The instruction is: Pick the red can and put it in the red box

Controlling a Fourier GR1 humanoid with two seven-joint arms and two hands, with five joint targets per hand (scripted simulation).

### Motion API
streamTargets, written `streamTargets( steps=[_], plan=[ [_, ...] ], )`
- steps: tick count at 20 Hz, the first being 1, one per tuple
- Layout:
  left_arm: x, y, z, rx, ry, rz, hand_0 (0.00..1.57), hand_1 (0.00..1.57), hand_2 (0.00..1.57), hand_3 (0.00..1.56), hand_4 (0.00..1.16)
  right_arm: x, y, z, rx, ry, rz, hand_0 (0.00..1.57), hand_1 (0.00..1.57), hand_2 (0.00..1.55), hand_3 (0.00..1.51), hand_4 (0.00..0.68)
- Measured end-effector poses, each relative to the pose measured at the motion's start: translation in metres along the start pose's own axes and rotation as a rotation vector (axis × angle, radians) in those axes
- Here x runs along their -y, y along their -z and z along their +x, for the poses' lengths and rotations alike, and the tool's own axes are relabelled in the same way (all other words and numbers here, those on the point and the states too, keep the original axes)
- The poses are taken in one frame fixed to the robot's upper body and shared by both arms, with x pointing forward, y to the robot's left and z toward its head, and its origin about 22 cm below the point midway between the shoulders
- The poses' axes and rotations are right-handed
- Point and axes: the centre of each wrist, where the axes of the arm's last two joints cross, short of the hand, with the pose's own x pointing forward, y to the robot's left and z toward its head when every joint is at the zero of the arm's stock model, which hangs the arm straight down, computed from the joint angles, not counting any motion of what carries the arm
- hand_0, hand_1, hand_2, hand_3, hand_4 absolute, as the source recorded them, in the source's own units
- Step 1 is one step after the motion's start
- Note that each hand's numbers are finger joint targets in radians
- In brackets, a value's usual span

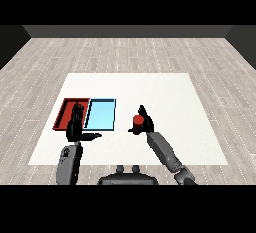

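The red can (138,122) stands upright on the white table (170,97), a little right of the light blue tray (101,114). My right hand (146,122) is at the can, its fingers and thumb still open round it from the right side. The red tray (67,111) lies at the left, next to the light blue tray. My left hand (76,127) is held up over the red tray's near right corner, fingers straight and thumb pointing right, holding nothing. It hides part of the red tray.
The two trays lie side by side at the table's left near part. The table's near edge (125,164) runs just under both forearms. Grey wooden floor surrounds the table.
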Motion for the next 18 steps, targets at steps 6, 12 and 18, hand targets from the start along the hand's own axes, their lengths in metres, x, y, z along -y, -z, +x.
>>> streamTargets(
  steps=[6, 12, 18],
  plan=[
    [0.002, 0.004, 0.004, -0.002, 0.003, 0.003, 0.0, 0.0, 0.0, 0.0, 0.0, -0.009, 0.003, -0.006, -0.022, -0.048, -0.047, 0.51, 0.51, 0.67, 0.43, 0.0],
    [-0.001, 0.005, 0.004, 0.003, 0.006, 0.003, 0.0, 0.0, 0.0, 0.0, 0.0, -0.008, 0.007, -0.009, -0.038, -0.135, -0.148, 1.49, 1.49, 1.46, 1.42, 0.611],
    [0.002, -0.001, -0.005, -0.001, 0.0, 0.0, 0.0, 0.0, 0.0, 0.0, 0.0, -0.01, 0.007, -0.006, -0.029, -0.191, -0.171, 1.48, 1.48, 1.44, 1.39, 0.598]
  ],
)
